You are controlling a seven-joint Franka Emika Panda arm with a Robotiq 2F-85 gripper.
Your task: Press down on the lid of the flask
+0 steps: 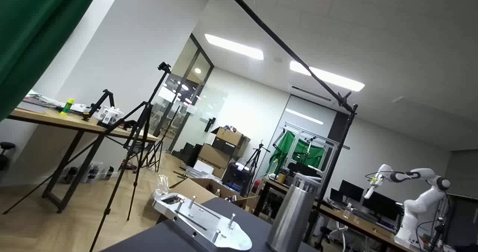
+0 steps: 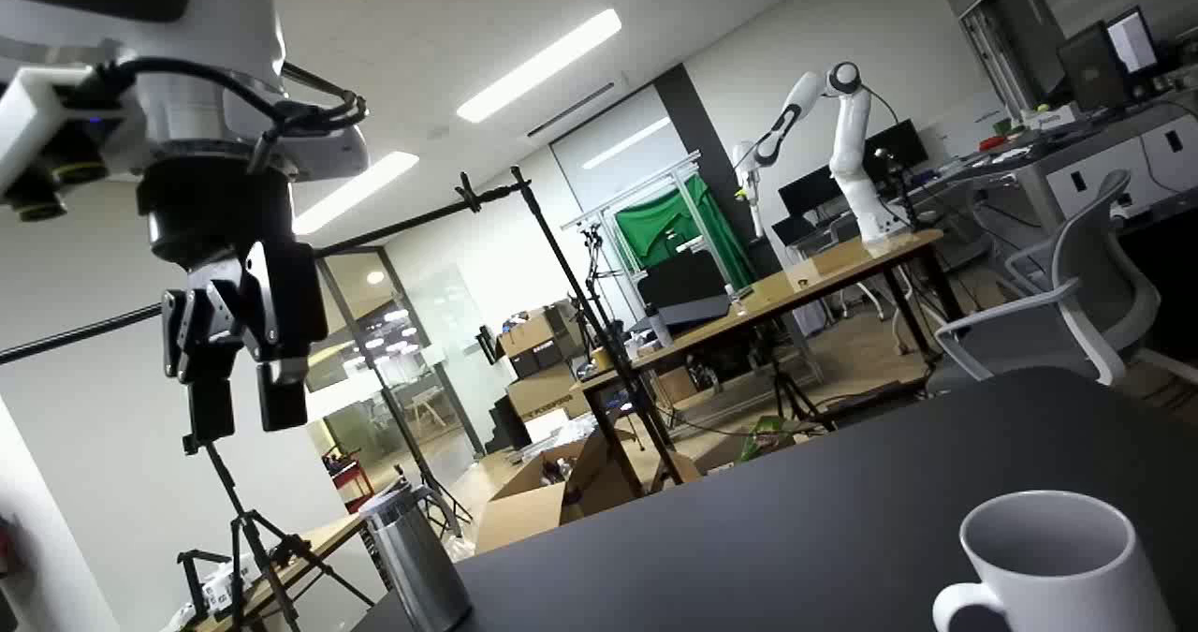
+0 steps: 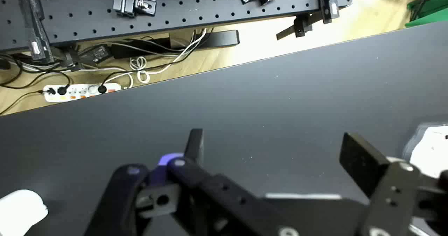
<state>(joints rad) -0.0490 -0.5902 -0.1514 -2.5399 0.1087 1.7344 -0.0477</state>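
Note:
The flask (image 1: 291,220) is a tall silver-grey metal cylinder standing on the dark table; it also shows in an exterior view (image 2: 423,571). Its round grey lid (image 1: 308,181) tops it, and the lid also shows in an exterior view (image 2: 384,501). No handle shows beside the lid there. My gripper (image 2: 246,407) hangs high above the table, up and to the left of the flask in that picture, apart from it. In the wrist view my gripper (image 3: 276,155) has its fingers wide apart with nothing between them. I cannot make out the flask in the wrist view.
A flat white-and-grey device (image 1: 209,222) with metal posts lies beside the flask. A white mug (image 2: 1067,566) stands on the dark table (image 2: 749,538). In the wrist view a white object (image 3: 21,211) is at the left, and a perforated black bench (image 3: 175,5) stands beyond the table edge.

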